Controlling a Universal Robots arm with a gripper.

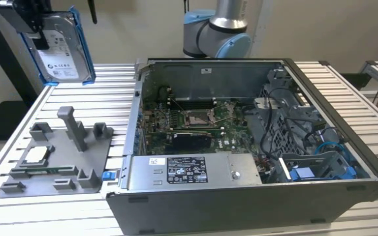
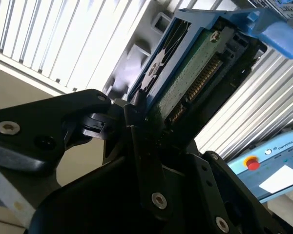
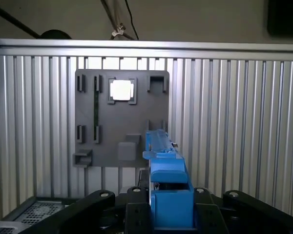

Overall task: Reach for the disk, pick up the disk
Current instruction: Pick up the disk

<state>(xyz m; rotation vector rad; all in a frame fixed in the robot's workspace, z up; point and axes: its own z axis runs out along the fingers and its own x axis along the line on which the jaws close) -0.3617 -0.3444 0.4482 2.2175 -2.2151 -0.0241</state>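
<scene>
- Black gripper, jaws clamped on the flat silver-grey metal disk in its blue frame.
- Below the jaws, a grey plastic fixture plate.
- Toward the exterior view's right of the jaws, an open dark computer case.

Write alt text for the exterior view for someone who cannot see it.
The end effector holds the disk upright above the slatted table, at the exterior view's left. On the table lies a grey fixture plate with a small silver chip; an open computer case stands beside it.
</scene>
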